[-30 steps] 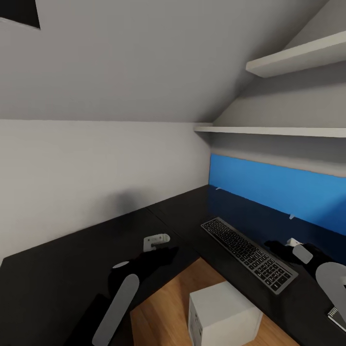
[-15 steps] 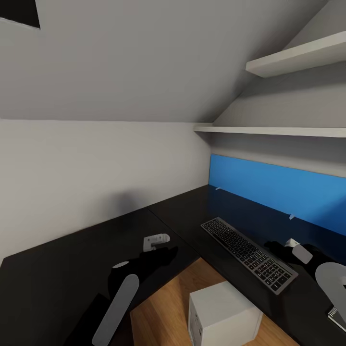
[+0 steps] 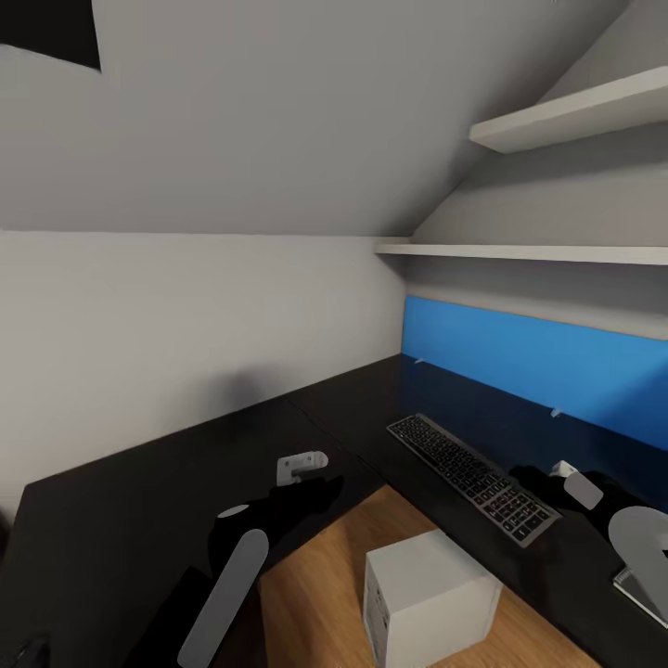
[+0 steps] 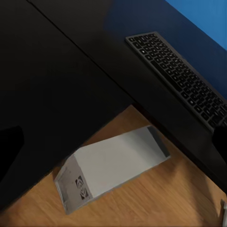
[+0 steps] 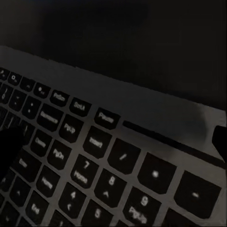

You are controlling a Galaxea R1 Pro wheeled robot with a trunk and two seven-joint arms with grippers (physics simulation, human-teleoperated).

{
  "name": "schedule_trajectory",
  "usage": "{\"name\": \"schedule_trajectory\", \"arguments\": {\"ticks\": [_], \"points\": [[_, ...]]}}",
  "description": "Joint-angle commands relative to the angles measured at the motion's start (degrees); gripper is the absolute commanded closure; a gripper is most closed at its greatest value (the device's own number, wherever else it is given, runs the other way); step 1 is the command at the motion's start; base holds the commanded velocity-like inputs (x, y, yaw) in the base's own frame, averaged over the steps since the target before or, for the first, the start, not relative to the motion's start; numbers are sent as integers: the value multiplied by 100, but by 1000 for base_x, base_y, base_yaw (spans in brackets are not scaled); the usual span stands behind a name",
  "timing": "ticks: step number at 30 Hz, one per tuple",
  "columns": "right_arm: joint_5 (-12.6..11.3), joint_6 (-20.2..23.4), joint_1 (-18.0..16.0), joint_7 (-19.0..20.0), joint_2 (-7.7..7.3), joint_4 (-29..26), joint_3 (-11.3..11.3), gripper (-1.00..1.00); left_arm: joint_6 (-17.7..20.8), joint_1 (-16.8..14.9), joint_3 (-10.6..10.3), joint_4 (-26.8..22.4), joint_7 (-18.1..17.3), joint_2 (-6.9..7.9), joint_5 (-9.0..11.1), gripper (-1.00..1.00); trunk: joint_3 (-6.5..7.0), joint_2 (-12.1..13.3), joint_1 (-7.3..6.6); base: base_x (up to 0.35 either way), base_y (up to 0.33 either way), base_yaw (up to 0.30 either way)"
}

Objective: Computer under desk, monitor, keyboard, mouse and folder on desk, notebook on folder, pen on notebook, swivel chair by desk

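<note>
The keyboard [image 3: 468,475], dark keys in a thin silver frame, lies slantwise on the black L-shaped desk [image 3: 139,492] in front of the blue back panel. My right gripper [image 3: 531,479] hovers open just over the keyboard's [image 5: 71,156] number-pad end, with its dark fingertips [image 5: 9,142] far apart. My left gripper [image 3: 315,490] is open over the desk's inner corner, nothing between its fingers [image 4: 9,144]. The computer [image 3: 431,598], a pale box, stands on the wood floor in the desk's nook, beside the desk edge [image 4: 109,165]. The monitor, mouse, folder, pen and swivel chair are out of view.
Two white wall shelves [image 3: 557,116] hang above the blue panel [image 3: 529,357] under a sloped ceiling. A flat thing with a pale edge [image 3: 638,594] lies on the desk behind my right forearm; I cannot tell what it is. Wood floor [image 3: 325,603] lies between the desk wings.
The whole picture has shifted slightly, so the camera has moved: keyboard and computer sit a little further left in view. Both arms keep the same pose.
</note>
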Motion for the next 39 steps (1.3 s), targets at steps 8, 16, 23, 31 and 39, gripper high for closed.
{"name": "schedule_trajectory", "arguments": {"ticks": [8, 16, 23, 31, 39], "points": [[3, 22, -4, 24, 0, -3, 8, -100, 8, -5, -4, -6, 57, 0, 61, -100, -7, -4, -1, -5, 160, 0], [3, 11, -4, 35, 1, -9, 8, -100, 8, -5, -4, -4, 57, 0, 61, -100, -7, -4, -1, 0, 15, 0], [3, -17, -4, 35, 2, -11, 8, -100, 8, -5, -10, -4, 77, -6, 60, -100, -7, -4, -1, 0, -126, 0], [5, -24, -4, 31, 1, -12, 8, -100, 6, -5, -12, -4, 81, -9, 53, -100, -7, -4, -1, 33, -110, 0], [8, -30, -4, 30, 1, -12, 8, -100, 8, -5, -12, -4, 78, -6, 60, -100, -7, -4, -1, 77, -71, 0]]}}
